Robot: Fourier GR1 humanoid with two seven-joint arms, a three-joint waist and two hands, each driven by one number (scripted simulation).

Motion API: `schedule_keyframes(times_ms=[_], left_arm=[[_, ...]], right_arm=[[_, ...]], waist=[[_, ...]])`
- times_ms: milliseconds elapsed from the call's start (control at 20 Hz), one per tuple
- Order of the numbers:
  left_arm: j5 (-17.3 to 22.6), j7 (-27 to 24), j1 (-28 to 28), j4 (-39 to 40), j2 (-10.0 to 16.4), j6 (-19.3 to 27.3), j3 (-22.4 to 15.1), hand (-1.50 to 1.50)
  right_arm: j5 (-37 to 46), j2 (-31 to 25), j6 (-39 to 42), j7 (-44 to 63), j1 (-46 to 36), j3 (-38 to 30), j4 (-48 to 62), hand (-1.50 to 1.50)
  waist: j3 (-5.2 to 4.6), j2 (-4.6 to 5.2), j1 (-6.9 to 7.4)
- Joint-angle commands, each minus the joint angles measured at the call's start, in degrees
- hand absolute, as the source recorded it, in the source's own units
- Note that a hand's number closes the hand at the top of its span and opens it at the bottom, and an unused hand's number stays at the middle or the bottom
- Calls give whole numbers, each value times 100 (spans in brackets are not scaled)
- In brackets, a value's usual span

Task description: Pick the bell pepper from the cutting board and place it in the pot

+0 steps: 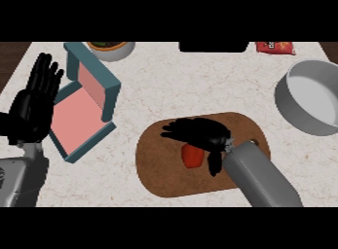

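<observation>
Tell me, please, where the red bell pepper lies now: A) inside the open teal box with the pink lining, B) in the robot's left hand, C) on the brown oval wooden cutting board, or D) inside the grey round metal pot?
C: the red bell pepper lies on the brown oval wooden cutting board, under the curled right hand, apart from the grey round metal pot.

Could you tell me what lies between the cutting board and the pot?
In the head view, only bare marbled counter lies between the cutting board and the pot.
</observation>
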Motion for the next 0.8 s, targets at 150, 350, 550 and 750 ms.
schedule_keyframes(times_ms=[150,350,550,750], left_arm=[[-79,-267,154,90,-87,-63,66,0],[19,118,-384,222,109,-123,238,0],[-77,14,81,-87,-56,-124,104,0],[-157,123,-61,-81,-207,55,42,0]], right_arm=[[393,347,-469,-612,297,470,108,150],[479,557,-1056,-815,3,400,759,150],[709,563,-1162,-806,217,363,551,150],[936,565,-1492,-569,613,354,152,150]], waist=[[11,12,-10],[13,28,19],[13,16,11],[13,13,-12]])
